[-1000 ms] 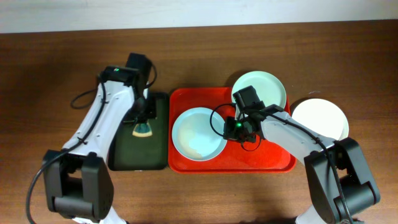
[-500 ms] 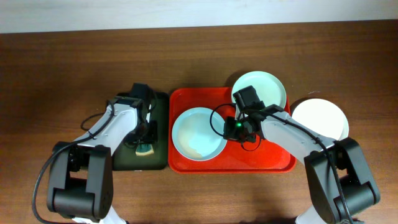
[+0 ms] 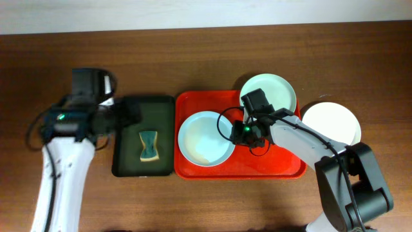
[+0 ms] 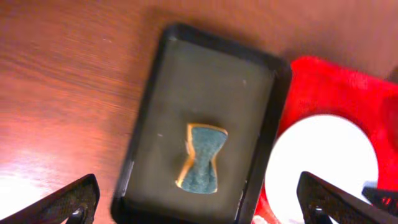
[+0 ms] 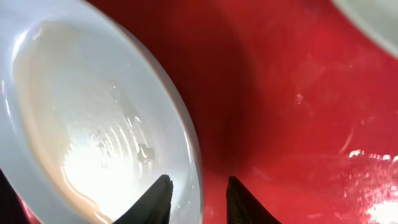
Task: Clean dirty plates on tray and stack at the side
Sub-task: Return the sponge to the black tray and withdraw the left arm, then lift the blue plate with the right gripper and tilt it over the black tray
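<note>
Dark brown wood-grain tabletop (image 3: 206,58), grain running left to right, filling nearly all of the overhead view. Pale off-white strip (image 3: 193,13) beyond the far edge, slightly slanted; wall or floor, can't tell. Even overhead light, shadows soft and short. Satin finish on the wood. Bright warm glare patch (image 4: 18,183) at lower left of the left wrist view.

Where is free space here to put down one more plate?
Free: wooden table beyond both trays; dark green tray beyond its sponge. Crowded: red tray, with pale blue plate and right end effector at its rim.
</note>
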Controlling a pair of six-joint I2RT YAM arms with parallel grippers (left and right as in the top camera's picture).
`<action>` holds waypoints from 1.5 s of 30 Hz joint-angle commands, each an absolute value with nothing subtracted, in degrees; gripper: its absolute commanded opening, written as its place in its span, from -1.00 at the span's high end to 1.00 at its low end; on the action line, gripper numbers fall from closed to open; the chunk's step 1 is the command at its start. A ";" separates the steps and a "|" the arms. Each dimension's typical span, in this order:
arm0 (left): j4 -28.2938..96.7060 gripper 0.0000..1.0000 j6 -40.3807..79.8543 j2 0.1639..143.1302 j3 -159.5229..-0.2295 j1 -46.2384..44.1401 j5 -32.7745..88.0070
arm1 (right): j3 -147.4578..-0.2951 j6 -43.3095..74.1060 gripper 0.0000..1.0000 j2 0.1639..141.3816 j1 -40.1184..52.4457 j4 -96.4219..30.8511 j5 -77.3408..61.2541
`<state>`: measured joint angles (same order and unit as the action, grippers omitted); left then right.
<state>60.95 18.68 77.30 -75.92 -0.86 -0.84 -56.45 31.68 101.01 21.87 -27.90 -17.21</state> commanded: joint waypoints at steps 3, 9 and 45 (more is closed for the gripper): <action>63.92 -0.98 19.92 73.06 -76.71 6.66 -1.50 | -54.52 32.71 0.41 101.65 22.17 -26.06 -15.64; 64.16 -0.99 19.92 73.32 -76.71 6.81 -1.48 | -54.52 32.67 0.92 101.65 22.17 -25.69 -15.62; 64.16 -0.98 19.92 73.32 -76.71 6.81 -1.48 | -76.62 32.86 0.92 96.03 19.90 -52.97 -14.50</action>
<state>64.14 19.35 73.38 -75.94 6.57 -1.08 -72.34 33.32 98.02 20.05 -51.13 -14.87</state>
